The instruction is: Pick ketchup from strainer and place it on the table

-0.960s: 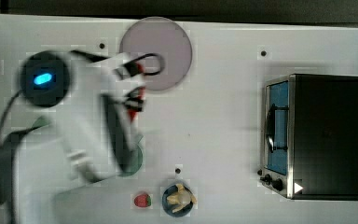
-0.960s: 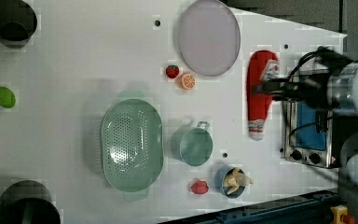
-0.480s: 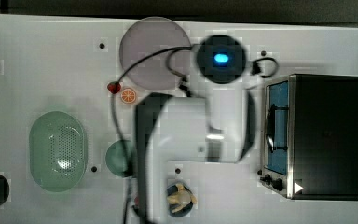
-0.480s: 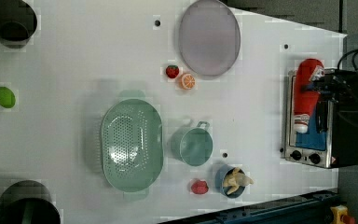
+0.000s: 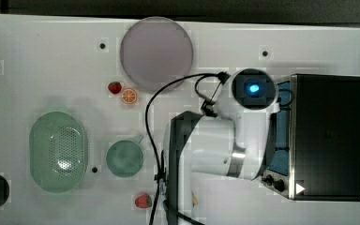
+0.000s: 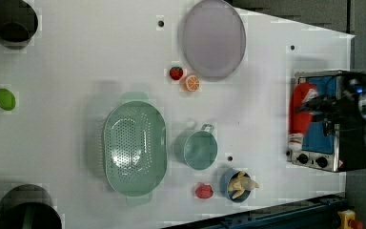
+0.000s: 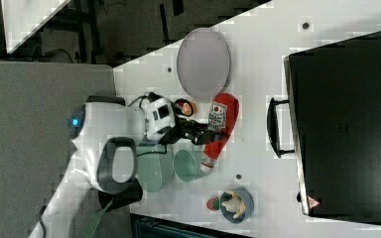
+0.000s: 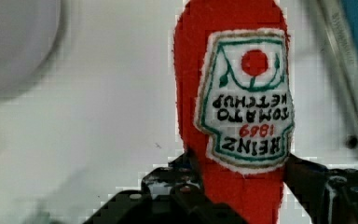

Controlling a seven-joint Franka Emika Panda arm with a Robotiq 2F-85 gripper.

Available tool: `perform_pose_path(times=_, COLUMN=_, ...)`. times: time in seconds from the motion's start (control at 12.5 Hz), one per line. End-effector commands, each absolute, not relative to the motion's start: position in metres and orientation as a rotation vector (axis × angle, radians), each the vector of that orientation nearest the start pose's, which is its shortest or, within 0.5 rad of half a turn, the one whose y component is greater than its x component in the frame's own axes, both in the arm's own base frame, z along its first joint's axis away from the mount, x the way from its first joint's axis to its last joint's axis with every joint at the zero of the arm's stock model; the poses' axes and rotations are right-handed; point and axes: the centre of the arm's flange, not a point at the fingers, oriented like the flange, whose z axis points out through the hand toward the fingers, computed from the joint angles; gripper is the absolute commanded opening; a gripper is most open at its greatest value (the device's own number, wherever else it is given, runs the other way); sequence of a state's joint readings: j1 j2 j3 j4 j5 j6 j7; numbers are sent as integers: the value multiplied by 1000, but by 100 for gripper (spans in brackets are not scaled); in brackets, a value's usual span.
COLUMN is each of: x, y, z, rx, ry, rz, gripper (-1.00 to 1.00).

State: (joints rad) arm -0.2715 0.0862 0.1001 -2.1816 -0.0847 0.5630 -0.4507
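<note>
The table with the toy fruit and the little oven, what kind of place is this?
Probably a robot test lab set up as a pretend kitchen. A white robot arm works over a table holding a strainer, a toy strawberry and a toaster oven.

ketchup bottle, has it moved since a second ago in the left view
Yes. The ketchup bottle, held in the gripper, has gone toward the left view's right, away from the purple plate, and is now in front of the toaster oven.
</note>
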Motion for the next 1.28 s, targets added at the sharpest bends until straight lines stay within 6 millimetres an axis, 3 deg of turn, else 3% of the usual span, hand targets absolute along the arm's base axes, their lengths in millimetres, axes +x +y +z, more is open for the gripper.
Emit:
perform_pose_path(times=0.08, x=508, y=-52, z=305, rx=-3153, ry=511, rz=140, gripper=13)
perform_pose_path(times=0.48, x=499, y=-44, z=235, rx=-3128, ry=482, rz=99, gripper=19)
perform_pose_path(times=0.72, x=503, y=-41, z=227, rx=-3123, ry=472, rz=69, gripper=83)
perform_pose_path(times=0.8, x=507, y=-41, z=236, rx=-3123, ry=477, rz=40, gripper=99)
perform_pose_path(times=0.96, x=522, y=-41, z=273, rx=-3122, ry=521, rz=-32, gripper=100)
perform_pose_path(times=1.28, x=550, y=-38, z=382, rx=-3069, ry=902, rz=-1, gripper=100)
